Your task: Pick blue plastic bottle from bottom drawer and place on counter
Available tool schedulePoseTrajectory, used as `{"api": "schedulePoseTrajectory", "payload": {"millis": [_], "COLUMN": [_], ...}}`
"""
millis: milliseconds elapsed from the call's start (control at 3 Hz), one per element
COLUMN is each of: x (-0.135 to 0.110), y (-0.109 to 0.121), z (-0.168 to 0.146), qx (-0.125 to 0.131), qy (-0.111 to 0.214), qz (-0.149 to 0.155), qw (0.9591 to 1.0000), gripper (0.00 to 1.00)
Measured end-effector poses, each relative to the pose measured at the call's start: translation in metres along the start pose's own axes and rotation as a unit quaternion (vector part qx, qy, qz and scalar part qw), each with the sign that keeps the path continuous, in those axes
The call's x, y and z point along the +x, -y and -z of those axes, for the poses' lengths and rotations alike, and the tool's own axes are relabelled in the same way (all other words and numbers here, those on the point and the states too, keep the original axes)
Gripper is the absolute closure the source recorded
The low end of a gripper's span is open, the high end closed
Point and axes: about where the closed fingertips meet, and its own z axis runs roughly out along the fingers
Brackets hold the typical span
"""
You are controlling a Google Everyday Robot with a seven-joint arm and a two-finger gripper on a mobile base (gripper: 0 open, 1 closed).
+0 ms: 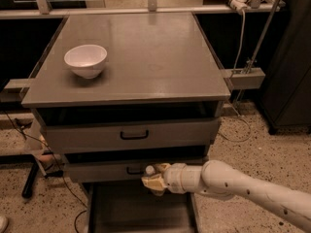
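The blue plastic bottle is gripped by the end effector, which is held over the open bottom drawer.

A white bowl sits above two grey, black-handled drawer fronts.

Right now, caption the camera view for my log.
The gripper holds the blue plastic bottle above the open bottom drawer; white bowl sits on the counter.

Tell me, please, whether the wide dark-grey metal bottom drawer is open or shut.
Open: the bottom drawer juts out, floor exposed, with the gripper hovering above it.
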Motion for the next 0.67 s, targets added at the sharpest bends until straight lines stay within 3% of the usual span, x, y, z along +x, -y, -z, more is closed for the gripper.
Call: {"api": "schedulePoseTrajectory", "payload": {"millis": [333, 667], "x": [0.000, -0.025], "y": [0.000, -0.004], "z": [0.000, 0.020], "qx": [0.000, -0.005], "qy": [0.000, 0.004], "qz": [0.000, -0.022], "qw": [1.0000, 0.9997], "gripper": [1.00, 1.00]}}
